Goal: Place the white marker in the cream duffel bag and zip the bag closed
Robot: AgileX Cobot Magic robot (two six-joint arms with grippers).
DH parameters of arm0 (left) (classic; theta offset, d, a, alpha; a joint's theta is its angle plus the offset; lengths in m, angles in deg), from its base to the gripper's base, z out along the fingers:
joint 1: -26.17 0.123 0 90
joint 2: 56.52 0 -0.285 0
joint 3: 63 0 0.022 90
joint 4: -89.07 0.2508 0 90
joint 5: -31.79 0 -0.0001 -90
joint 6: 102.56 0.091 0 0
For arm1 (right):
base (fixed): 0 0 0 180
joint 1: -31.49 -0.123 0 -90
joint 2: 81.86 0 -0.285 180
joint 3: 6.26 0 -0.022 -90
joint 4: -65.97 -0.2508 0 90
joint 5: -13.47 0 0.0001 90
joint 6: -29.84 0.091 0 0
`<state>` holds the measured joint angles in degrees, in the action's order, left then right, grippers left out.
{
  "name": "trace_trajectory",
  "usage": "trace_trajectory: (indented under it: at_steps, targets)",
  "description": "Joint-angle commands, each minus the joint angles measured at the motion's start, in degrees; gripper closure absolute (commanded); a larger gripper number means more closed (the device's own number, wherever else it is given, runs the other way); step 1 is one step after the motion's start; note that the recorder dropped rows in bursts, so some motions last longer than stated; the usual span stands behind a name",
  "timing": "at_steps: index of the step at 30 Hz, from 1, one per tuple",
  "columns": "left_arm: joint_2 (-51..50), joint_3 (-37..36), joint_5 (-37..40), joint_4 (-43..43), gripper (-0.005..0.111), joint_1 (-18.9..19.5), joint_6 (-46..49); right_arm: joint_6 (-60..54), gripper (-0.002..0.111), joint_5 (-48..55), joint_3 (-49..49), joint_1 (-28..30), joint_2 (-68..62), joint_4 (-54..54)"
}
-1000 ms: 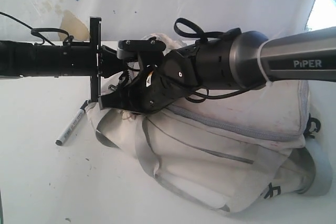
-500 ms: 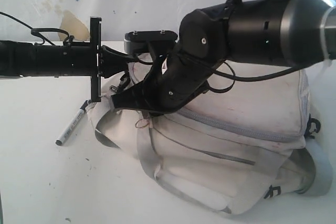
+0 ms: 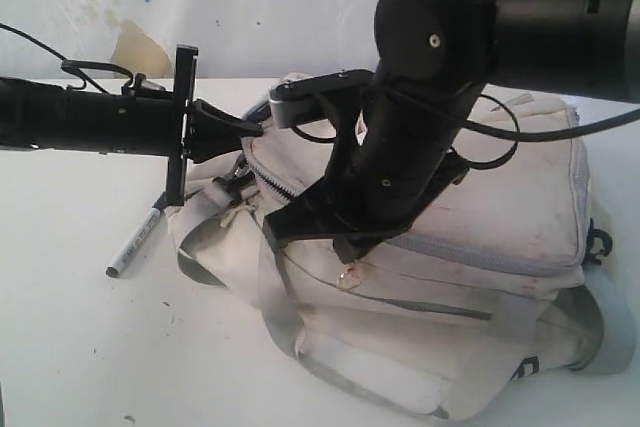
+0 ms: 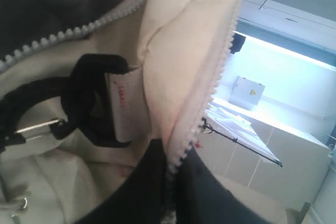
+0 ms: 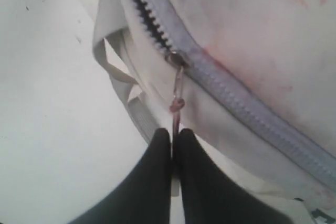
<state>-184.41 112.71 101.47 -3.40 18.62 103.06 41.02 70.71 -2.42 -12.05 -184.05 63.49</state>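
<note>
The cream duffel bag (image 3: 510,207) lies on the white table, stained reddish. The white marker (image 3: 134,244) lies on the table left of the bag, outside it. My left gripper (image 3: 252,130) reaches in from the left and is shut on the bag's zipper edge (image 4: 210,85) at the bag's left end; its tips (image 4: 170,169) pinch the toothed tape. My right gripper (image 3: 345,250) hangs over the bag's front and is shut (image 5: 172,134) on the pull tab (image 5: 177,95) of the zipper slider (image 5: 175,59). Beyond the slider the teeth (image 5: 144,9) stand parted.
A grey webbing strap (image 3: 205,237) loops out of the bag's left end near the marker. A black clip (image 4: 92,103) sits on the bag beside the held edge. The right arm's bulky wrist (image 3: 450,57) hangs over the bag's top.
My right gripper has travelled rightward along the bag with the pull tab, and the zipper has parted behind it. The left gripper kept its hold. The marker has not moved.
</note>
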Motion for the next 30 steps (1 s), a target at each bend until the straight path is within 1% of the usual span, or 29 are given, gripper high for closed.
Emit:
trace_trajectory:
  at_steps: [1, 4, 8, 13, 19, 25, 30]
  targets:
    - [0.5, -0.1, 0.3, -0.2, 0.107, 3.2, 0.2, -0.5, 0.108, 3.3, 2.8, 3.1, 1.7, 1.0]
    - [0.5, -0.1, 0.3, -0.1, 0.107, 4.2, 0.7, -0.5, 0.108, 3.6, 5.1, 5.7, 3.7, 1.1]
    - [0.5, -0.1, 0.3, -0.2, 0.107, 4.2, 1.3, -0.7, 0.108, 4.5, 9.4, 10.4, 7.4, 2.0]
    - [0.5, -0.1, 0.3, -0.4, 0.107, 4.2, 1.3, -0.7, 0.108, 4.5, 13.8, 15.0, 10.3, 3.8]
    - [0.5, -0.1, 0.3, -0.4, 0.107, 4.2, 1.4, -1.2, 0.108, 4.7, 18.9, 20.3, 11.4, 5.2]
    - [0.5, -0.1, 0.3, -0.4, 0.107, 4.2, 2.3, -2.2, 0.108, 2.8, 22.2, 23.0, 11.4, 5.5]
    - [0.5, -0.1, 0.3, -0.2, 0.107, 4.2, 3.0, -2.2, 0.108, -1.3, 23.7, 23.5, 11.4, 5.7]
